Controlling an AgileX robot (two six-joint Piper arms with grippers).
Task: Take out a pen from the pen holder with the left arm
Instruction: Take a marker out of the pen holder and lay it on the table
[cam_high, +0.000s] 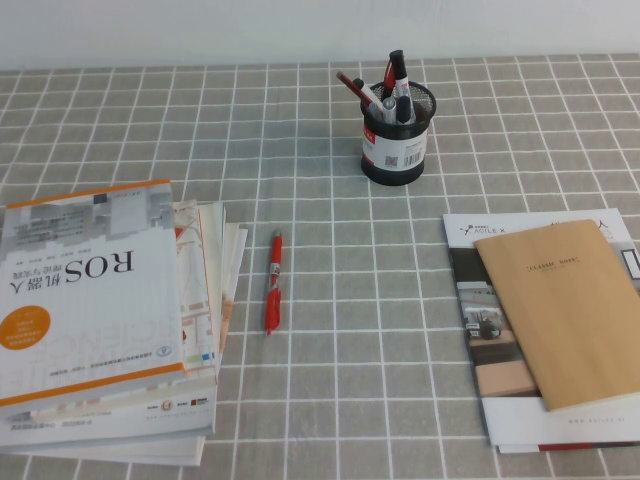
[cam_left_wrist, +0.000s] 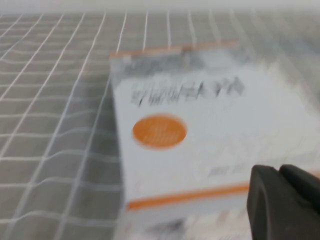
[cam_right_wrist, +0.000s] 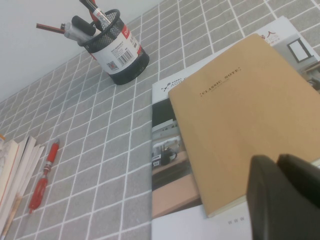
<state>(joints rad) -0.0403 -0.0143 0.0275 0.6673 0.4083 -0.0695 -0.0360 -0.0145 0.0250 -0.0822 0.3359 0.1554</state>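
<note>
On the grey checked bench (cam_high: 330, 400), seen from the high view, the black mesh pen holder (cam_high: 398, 135) stands upright at about one o'clock from the middle, with a white barcode label on its side. Several pens (cam_high: 396, 68) stick out of it, some capped in red and others dark. They lean in different directions. A single red pen (cam_high: 272, 281) lies flat on the bench just left of the middle, running roughly along the twelve-to-six line, and the pen holder is at about one o'clock from it and well apart. At nine o'clock of that red pen, near it but not touching, sits a stack of books (cam_high: 100, 300), and the top one is white with orange bands and an orange disc. At four o'clock of the bench a brown notebook (cam_high: 570, 310) lies on a brochure (cam_high: 465, 290). Neither arm shows in the high view. In its own blurred wrist view the left tool (cam_left_wrist: 279, 172) hangs over the top book of the stack, narrow, its fingers pressed together on nothing. We find the right tool (cam_right_wrist: 276, 167) above the brown notebook, likewise closed with nothing between its fingers.
</note>
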